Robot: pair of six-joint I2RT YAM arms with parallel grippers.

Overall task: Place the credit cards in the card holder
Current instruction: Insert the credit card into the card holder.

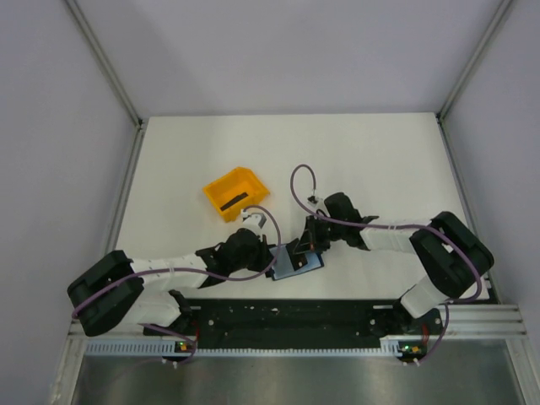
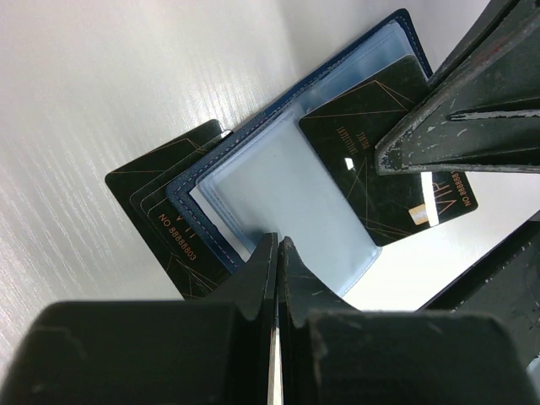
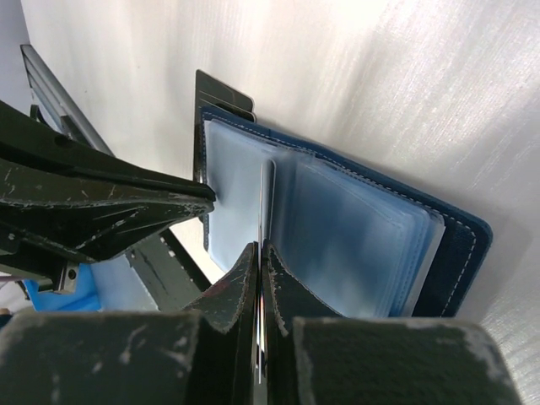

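The navy card holder (image 1: 297, 265) lies open near the table's front middle, its light blue plastic sleeves (image 2: 278, 177) facing up. My right gripper (image 3: 261, 249) is shut on a black credit card (image 3: 266, 194), seen edge-on among the sleeves (image 3: 354, 228). In the left wrist view that card (image 2: 363, 143) lies partly inside a sleeve, with the right fingers (image 2: 456, 118) on it. My left gripper (image 2: 279, 246) is shut on the edge of a sleeve. More black cards (image 2: 160, 202) stick out from under the holder's left end.
An orange plastic bin (image 1: 221, 187) with a dark strip inside stands behind the left gripper (image 1: 268, 250). The right gripper (image 1: 310, 245) is close beside it, over the holder. The black base rail (image 1: 287, 316) runs along the near edge.
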